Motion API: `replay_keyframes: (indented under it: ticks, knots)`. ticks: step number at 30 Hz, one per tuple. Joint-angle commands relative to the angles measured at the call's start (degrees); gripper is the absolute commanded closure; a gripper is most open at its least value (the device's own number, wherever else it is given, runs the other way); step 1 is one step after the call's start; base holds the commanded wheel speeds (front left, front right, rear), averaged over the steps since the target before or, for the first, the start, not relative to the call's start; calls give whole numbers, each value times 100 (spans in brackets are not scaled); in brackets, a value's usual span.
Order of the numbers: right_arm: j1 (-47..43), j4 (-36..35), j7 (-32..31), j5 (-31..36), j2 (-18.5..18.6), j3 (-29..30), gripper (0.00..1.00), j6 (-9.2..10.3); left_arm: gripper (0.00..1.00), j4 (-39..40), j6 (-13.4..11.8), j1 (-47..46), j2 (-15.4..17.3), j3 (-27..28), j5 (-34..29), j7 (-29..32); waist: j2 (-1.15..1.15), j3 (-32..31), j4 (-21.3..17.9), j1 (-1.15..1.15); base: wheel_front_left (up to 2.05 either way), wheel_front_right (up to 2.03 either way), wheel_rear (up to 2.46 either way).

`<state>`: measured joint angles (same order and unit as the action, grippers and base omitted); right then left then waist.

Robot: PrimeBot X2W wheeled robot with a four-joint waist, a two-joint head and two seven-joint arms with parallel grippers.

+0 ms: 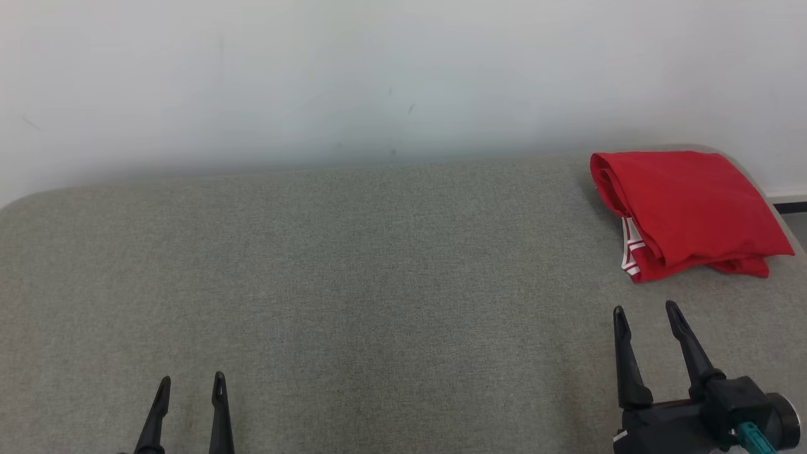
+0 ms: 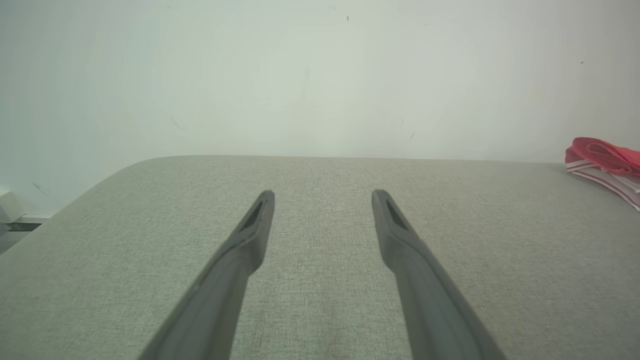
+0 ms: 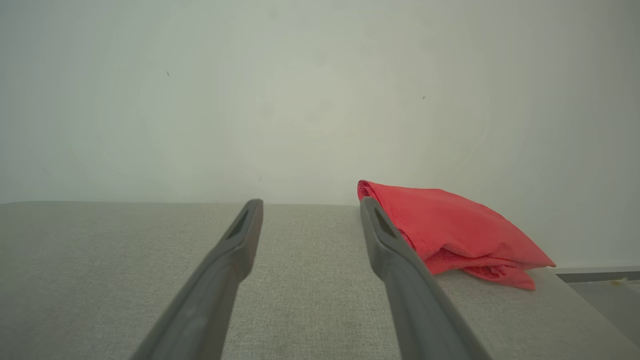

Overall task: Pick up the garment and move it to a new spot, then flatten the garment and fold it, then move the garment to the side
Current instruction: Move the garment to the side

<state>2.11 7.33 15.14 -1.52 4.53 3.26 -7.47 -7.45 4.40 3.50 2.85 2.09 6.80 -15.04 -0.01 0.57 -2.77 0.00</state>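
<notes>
The garment (image 1: 687, 211) is red with white stripes at one edge and lies folded in a neat pile at the far right corner of the grey padded table (image 1: 353, 284). In the right wrist view the garment (image 3: 460, 230) rests just beyond my right fingers. My right gripper (image 1: 648, 310) hovers open a short way in front of it, nothing between its fingers. At the lower left my left gripper (image 1: 192, 381) stands open and empty, far from the cloth. The left wrist view catches the garment's striped edge (image 2: 607, 165) at far right.
A white wall (image 1: 378, 75) rises directly behind the table. The table's rounded right edge (image 1: 785, 214) runs close beside the garment, with floor beyond it. A broad stretch of grey fabric surface lies between the two grippers.
</notes>
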Motion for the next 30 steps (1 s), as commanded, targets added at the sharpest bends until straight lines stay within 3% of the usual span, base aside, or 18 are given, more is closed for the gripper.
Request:
replay_keyframes:
  ticks: [1,12,30]
  knots:
    - [-163,-34,6,-51,-64,19,0,1,0,17,-34,104,4,0,-7,-5,1,-24,17,0,0,0,0]
    - [-589,52,6,-173,-172,-86,0,1,0,33,-49,209,3,8,34,-5,1,-53,44,0,0,0,0]
    - [-520,136,6,-304,-174,-183,0,1,0,-47,-20,192,3,51,5,-5,1,-44,102,0,0,0,0]
